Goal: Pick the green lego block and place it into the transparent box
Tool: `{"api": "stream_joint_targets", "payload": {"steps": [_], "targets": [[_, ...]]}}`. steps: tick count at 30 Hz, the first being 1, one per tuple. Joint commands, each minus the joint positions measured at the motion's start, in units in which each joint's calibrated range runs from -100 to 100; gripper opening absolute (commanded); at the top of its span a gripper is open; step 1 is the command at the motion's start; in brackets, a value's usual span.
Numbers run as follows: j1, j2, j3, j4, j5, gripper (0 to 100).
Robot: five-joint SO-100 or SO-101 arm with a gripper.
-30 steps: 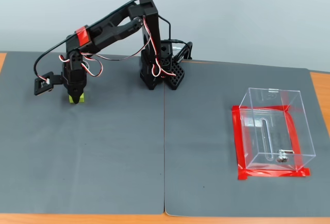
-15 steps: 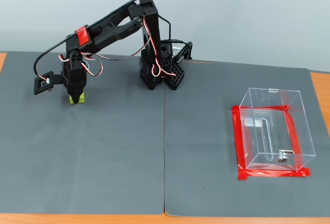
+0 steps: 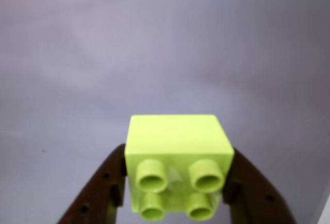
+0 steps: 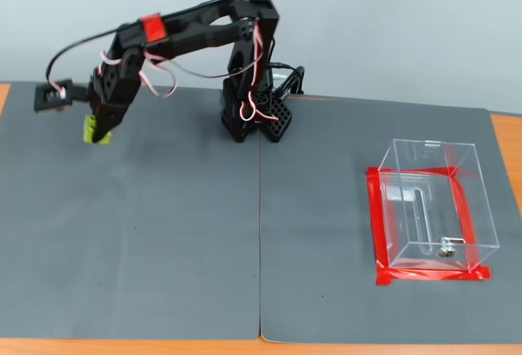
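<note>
The green lego block (image 3: 178, 157) is a lime square brick with four studs. In the wrist view it sits between my two dark fingers, studs facing the camera. In the fixed view the block (image 4: 95, 130) is at the far left of the grey mat, held in my gripper (image 4: 99, 132), which is shut on it; it is lifted clear of the mat. The transparent box (image 4: 432, 200) stands far to the right, bordered by red tape (image 4: 378, 224), and looks empty.
The arm's black base (image 4: 254, 118) stands at the back middle of the grey mat (image 4: 204, 241). A seam runs down the mat's middle. Orange table edge shows along the front and sides.
</note>
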Motion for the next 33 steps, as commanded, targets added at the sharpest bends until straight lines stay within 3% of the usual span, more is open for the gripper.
{"api": "stream_joint_targets", "payload": {"steps": [1, 10, 20, 22, 33], "targets": [[-1.78, -6.28, -5.14, 0.22, -0.05, 6], [-13.49, -7.56, -18.71, 0.31, 0.10, 6], [-31.84, -8.49, -21.24, 0.31, 0.26, 6], [-41.24, -8.49, -21.24, 0.31, 0.26, 6], [-63.84, -10.69, -20.88, 0.31, 0.31, 6]]}}
